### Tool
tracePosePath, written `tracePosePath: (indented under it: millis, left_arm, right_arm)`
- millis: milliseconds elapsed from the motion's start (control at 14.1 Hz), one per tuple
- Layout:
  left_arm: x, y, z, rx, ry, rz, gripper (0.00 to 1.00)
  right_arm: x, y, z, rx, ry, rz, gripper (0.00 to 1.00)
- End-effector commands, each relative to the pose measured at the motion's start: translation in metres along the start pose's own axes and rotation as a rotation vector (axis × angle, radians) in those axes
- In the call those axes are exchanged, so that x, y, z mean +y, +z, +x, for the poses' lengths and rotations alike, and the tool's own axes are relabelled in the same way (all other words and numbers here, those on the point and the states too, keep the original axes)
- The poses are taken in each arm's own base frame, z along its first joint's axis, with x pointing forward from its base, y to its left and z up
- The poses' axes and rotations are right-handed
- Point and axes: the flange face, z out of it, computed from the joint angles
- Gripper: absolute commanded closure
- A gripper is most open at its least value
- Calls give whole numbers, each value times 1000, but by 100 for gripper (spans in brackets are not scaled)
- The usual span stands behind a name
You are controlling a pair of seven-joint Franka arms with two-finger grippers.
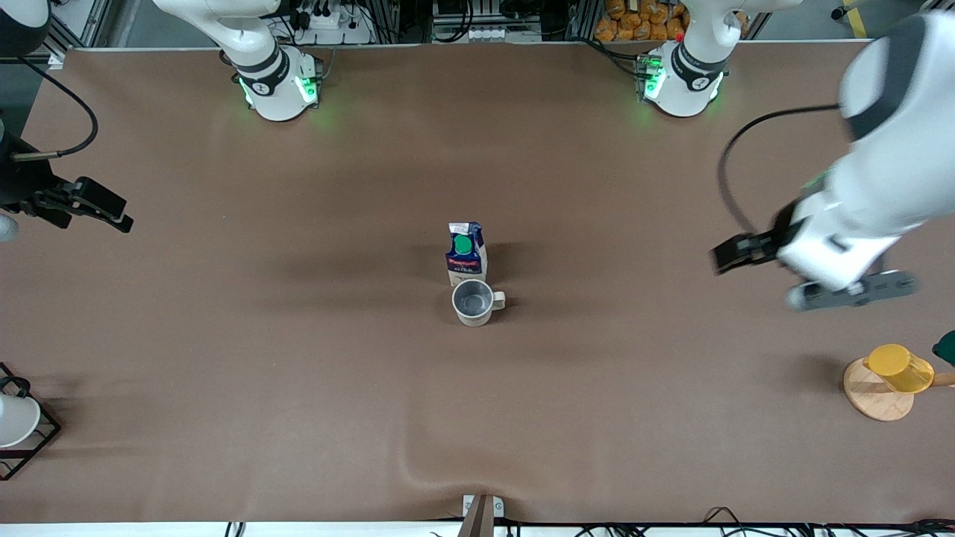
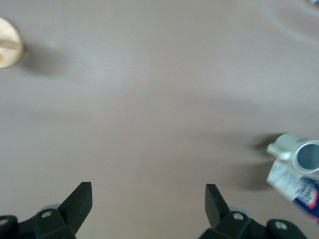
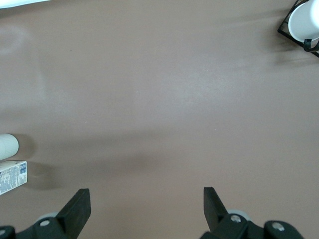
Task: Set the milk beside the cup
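Note:
The milk (image 1: 467, 252), a dark-blue carton with a green cap, stands upright at the middle of the table. The cream-white cup (image 1: 474, 302) stands right beside it, nearer to the front camera, with its handle toward the left arm's end. Both show in the left wrist view, the milk (image 2: 299, 188) and the cup (image 2: 303, 154), and at the edge of the right wrist view, the milk (image 3: 12, 177) and the cup (image 3: 7, 145). My left gripper (image 1: 727, 255) (image 2: 148, 199) is open and empty over the bare table toward the left arm's end. My right gripper (image 1: 112, 212) (image 3: 145, 201) is open and empty over the right arm's end.
A yellow cup (image 1: 899, 368) hangs on a wooden mug stand with a round base near the left arm's end; the stand also shows in the left wrist view (image 2: 9, 42). A black wire rack (image 1: 30, 447) (image 3: 294, 37) with a white cup (image 1: 13, 419) stands at the right arm's end.

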Motion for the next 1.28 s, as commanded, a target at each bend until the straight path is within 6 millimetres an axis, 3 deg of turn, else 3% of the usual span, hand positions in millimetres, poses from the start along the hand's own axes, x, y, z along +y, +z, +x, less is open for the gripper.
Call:
tracePosePath:
  millis: [0,355,639,852,1206]
  left_arm:
    - [-46,-27,-30,7,60,33,0]
    - [-40,-42,-89,-2,97,73,0]
    - [-40,-52,-96,-1,237,73,0]
    - [-35,-63,-94,25,227,57,0]
    - [-38,-66,-93,28,222,36,0]
  right_arm:
    - [-1,-2,2,-1,9,-14,0]
    - [0,-2,2,-1,9,-14,0]
    - [0,-2,2,-1,9,-14,0]
    - [0,-2,2,-1,9,-14,0]
    - [0,-1,1,-9,8,-15,0]
